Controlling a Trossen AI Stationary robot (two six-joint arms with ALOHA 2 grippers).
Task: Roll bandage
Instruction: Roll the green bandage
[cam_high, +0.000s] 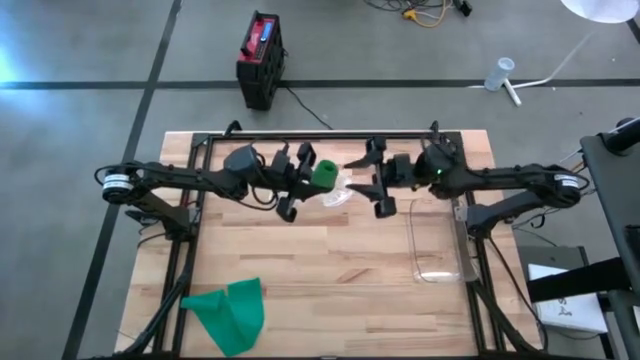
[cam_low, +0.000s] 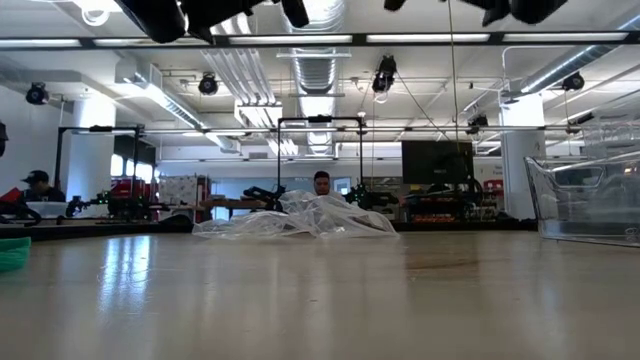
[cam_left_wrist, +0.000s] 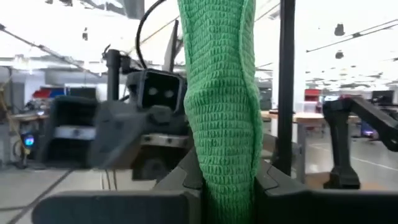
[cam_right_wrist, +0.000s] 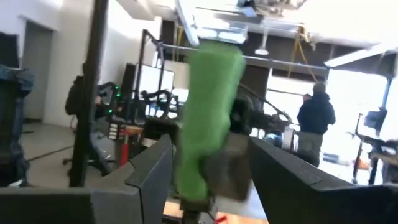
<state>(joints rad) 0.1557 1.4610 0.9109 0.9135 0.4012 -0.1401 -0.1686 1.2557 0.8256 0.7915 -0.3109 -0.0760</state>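
Note:
A green bandage roll (cam_high: 325, 175) hangs above the middle of the table's far part, with my left gripper (cam_high: 312, 178) shut on it. In the left wrist view the roll (cam_left_wrist: 221, 93) sticks out ahead of the fingers. My right gripper (cam_high: 364, 178) faces it from the right, open and a short way off. In the right wrist view the roll (cam_right_wrist: 208, 106) shows beyond and between that gripper's spread fingers (cam_right_wrist: 149, 174), apart from them. A crumpled clear wrapper (cam_high: 337, 196) lies on the table under the roll. My left gripper pinches the roll's near end (cam_left_wrist: 227, 186) between its two fingers, coming about level from the table's left. The knit wall is drawn in narrower where the fingers (cam_left_wrist: 186, 177) meet it. The roll juts out past the fingertips, lifted clear of the table.
A loose green bandage strip (cam_high: 230, 312) lies at the table's near left corner. A clear plastic container (cam_high: 437, 245) stands on the right side, also in the low view (cam_low: 590, 200). The wrapper (cam_low: 300, 220) lies mid-table. A person stands in the room beyond (cam_right_wrist: 316, 115).

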